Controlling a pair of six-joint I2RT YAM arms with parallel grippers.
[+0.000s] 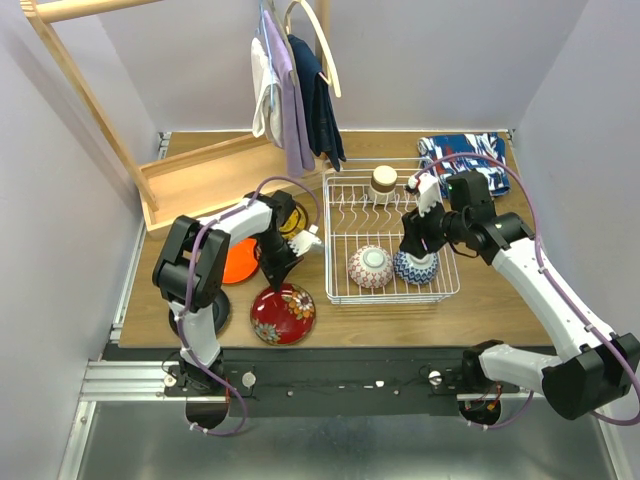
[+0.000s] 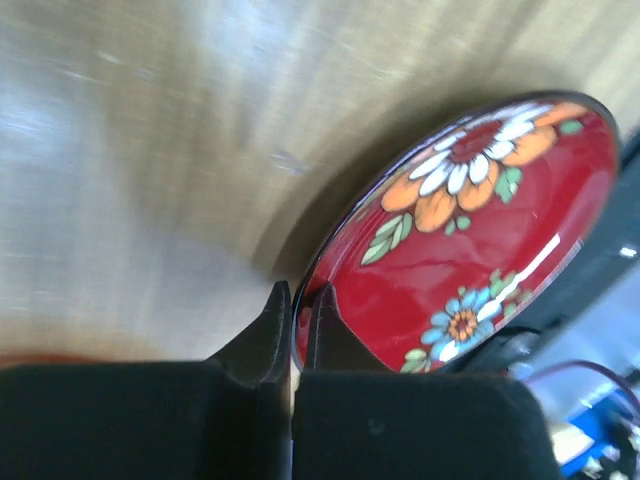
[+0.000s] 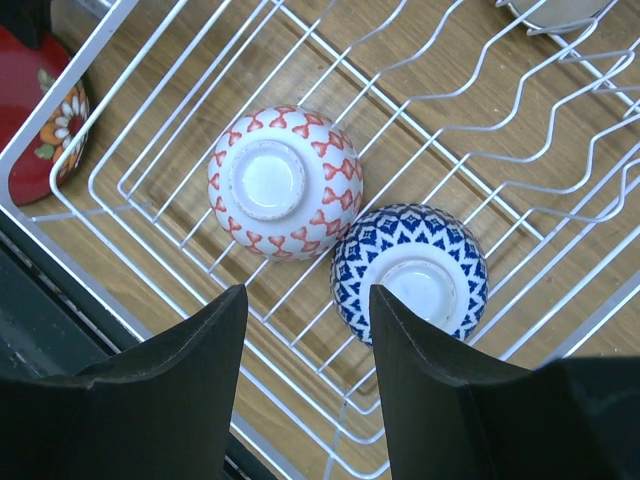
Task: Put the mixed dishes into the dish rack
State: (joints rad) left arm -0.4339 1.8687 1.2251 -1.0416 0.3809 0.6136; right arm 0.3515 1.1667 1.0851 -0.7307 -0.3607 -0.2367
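The left gripper's (image 2: 291,330) black fingers (image 2: 268,335) pinched the very rim of the glossy red floral plate (image 2: 470,230), which seemed tipped up off the wooden table (image 2: 150,150) beside the white wire dish rack (image 3: 60,92). So shallow a hold could let it swivel or slip. The right gripper (image 3: 308,300) hung spread above the upturned pink-patterned bowl (image 3: 285,180) and blue-patterned bowl (image 3: 410,270) in the rack.
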